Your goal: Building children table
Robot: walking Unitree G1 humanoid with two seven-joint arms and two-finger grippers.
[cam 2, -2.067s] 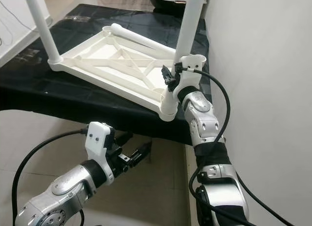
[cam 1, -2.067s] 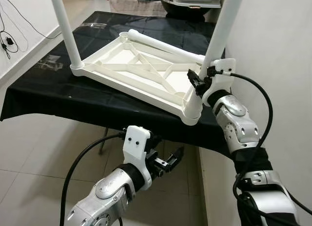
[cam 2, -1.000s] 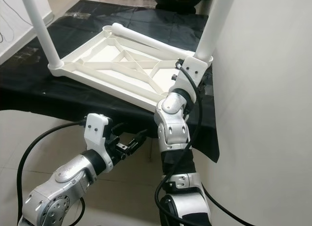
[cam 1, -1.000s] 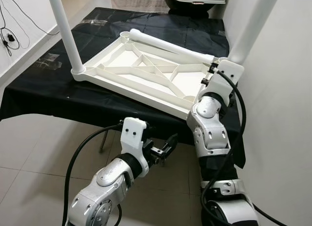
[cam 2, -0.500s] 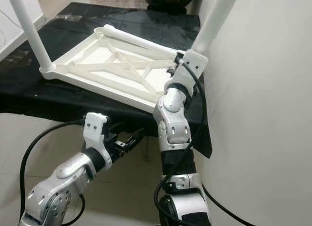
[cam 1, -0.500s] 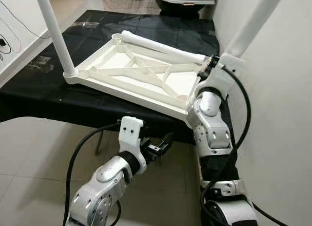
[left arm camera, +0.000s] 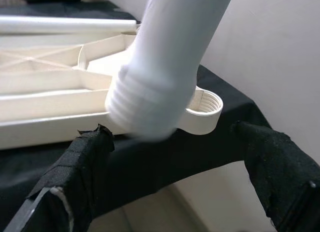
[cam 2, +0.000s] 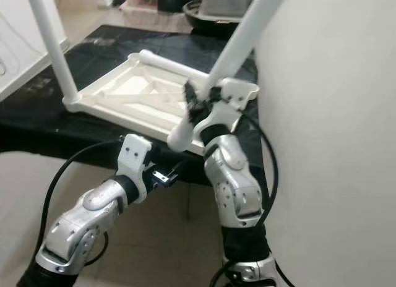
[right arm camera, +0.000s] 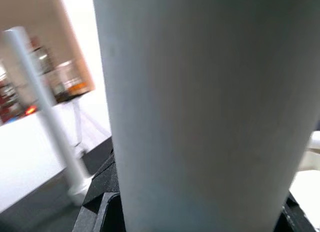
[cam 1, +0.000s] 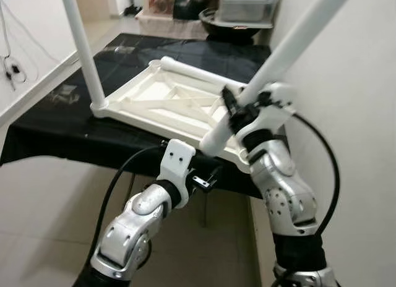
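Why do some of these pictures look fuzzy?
In the left wrist view the leg is moving quickly, so its threaded end smears while the socket looks clearer. In the right wrist view the leg fills the frame, soft. Both eye views are slightly blurred.

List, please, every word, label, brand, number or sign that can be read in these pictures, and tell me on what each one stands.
No text can be read in these pictures.
The white table leg in the right gripper, the upturned white tabletop and the black cloth bear no print.
The items on the shelves at the back, seen by the right wrist, may carry labels, but they are too blurred to read.
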